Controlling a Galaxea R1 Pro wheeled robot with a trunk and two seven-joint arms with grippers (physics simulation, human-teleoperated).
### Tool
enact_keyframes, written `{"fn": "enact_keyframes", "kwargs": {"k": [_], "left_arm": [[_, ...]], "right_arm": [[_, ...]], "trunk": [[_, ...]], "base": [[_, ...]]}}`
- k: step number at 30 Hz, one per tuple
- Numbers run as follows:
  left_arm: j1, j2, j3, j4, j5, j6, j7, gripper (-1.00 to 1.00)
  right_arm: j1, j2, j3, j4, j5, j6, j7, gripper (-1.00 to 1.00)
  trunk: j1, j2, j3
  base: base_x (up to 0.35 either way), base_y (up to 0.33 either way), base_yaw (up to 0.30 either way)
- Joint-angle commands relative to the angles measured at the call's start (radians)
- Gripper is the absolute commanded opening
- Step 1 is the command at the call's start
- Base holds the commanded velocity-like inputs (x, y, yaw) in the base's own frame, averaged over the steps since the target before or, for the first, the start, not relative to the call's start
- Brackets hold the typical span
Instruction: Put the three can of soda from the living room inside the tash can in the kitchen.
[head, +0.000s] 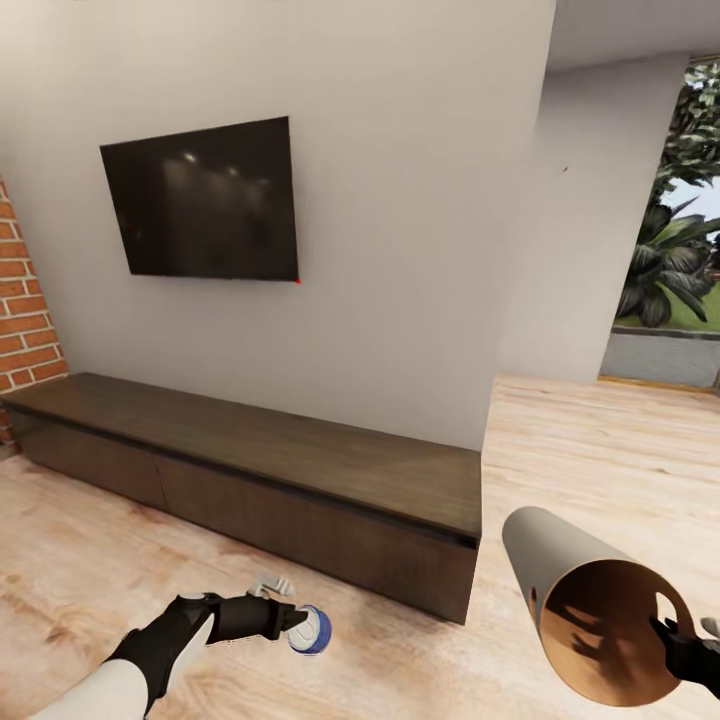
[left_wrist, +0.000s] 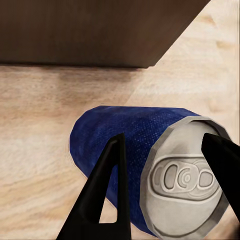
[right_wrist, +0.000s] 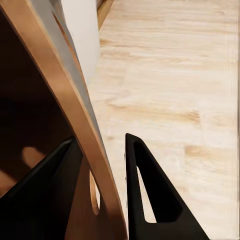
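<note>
- The left arm reaches forward and low, white forearm, black wrist.
- The left gripper (head: 300, 625) has its fingers (left_wrist: 102, 190) closed on a can of soda (left_wrist: 150, 165).
- The right gripper (head: 672, 640) pinches the rim of the tash can (head: 585, 600), one finger (right_wrist: 150, 195) outside, one inside.

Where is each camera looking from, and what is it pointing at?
Head view: from the robot's head, facing a wall with a TV and low cabinet; both arms show, the left gripper holding a can of soda, the right gripper holding the tash can by its rim.
Left wrist view: by the left gripper, looking along its fingers at the blue can over wood floor.
Right wrist view: by the right gripper, its fingers astride the bin's rim.
Shared: each wrist view's object also appears in the head view.
</note>
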Motion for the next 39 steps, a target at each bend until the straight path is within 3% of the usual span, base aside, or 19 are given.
{"fn": "enact_keyframes", "kwargs": {"k": [1,7,13,20,39], "left_arm": [[0.0,0.003,-0.001,-0.005,0.001,0.001,-0.007,-1.0],[0.001,0.014,-0.001,-0.023,0.009,0.008,-0.039,-1.0],[0.001,0.016,-0.002,-0.027,0.01,-0.003,-0.042,-1.0],[0.001,0.015,-0.004,-0.029,0.009,-0.009,-0.037,-1.0],[0.001,0.015,-0.005,-0.028,0.008,-0.012,-0.036,-1.0]], "right_arm": [[0.007,0.001,0.0,-0.009,-0.011,0.002,0.005,-1.0],[0.066,0.019,-0.018,-0.07,-0.014,0.002,0.006,-1.0],[0.088,0.044,-0.065,-0.087,-0.013,-0.004,0.007,-1.0],[0.09,0.048,-0.068,-0.081,-0.013,-0.007,0.008,-1.0],[0.09,0.059,-0.069,-0.052,-0.012,-0.007,0.003,-1.0]], "trunk": [[-0.004,0.007,0.003],[-0.027,0.049,0.022],[-0.027,0.049,0.022],[-0.027,0.049,0.022],[-0.027,0.049,0.022]], "base": [[0.0,0.0,0.0],[0.0,0.0,0.0],[0.0,0.0,0.0],[-0.111,0.0,0.0],[-0.309,0.03,0.0]]}}
